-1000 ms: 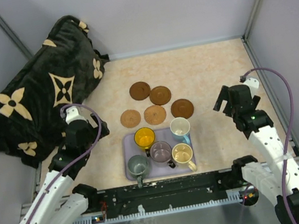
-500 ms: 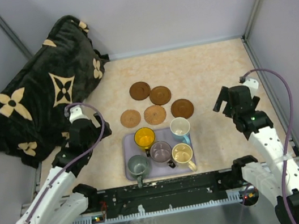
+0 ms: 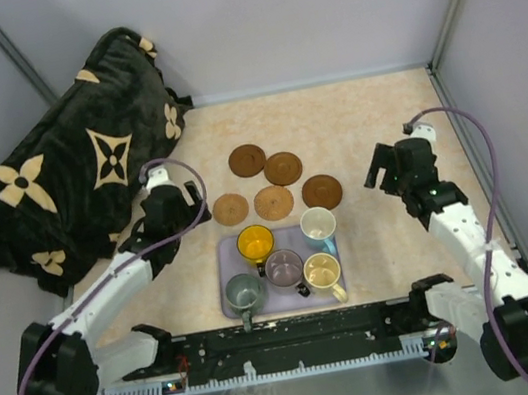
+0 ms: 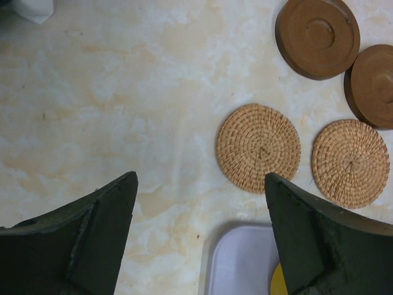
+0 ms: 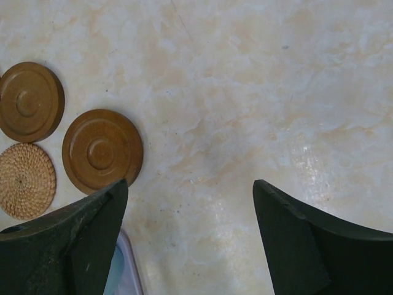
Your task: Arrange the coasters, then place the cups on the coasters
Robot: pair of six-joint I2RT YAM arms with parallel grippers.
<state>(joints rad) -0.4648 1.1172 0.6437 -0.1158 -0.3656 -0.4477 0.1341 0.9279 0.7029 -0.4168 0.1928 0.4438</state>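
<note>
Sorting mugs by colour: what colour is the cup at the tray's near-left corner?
That cup is grey-green, clearest in the top external view.

White arms [image 3: 106, 283], blk joints [image 3: 58, 369], purple cables [image 3: 490, 165], dark tool fingers [image 4: 73, 239].

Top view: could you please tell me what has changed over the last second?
The left gripper swung right toward the coasters. The right gripper shifted slightly left and farther out over the table. Both sets of fingers stand apart, holding nothing. The coasters, cups and tray stayed put.
</note>
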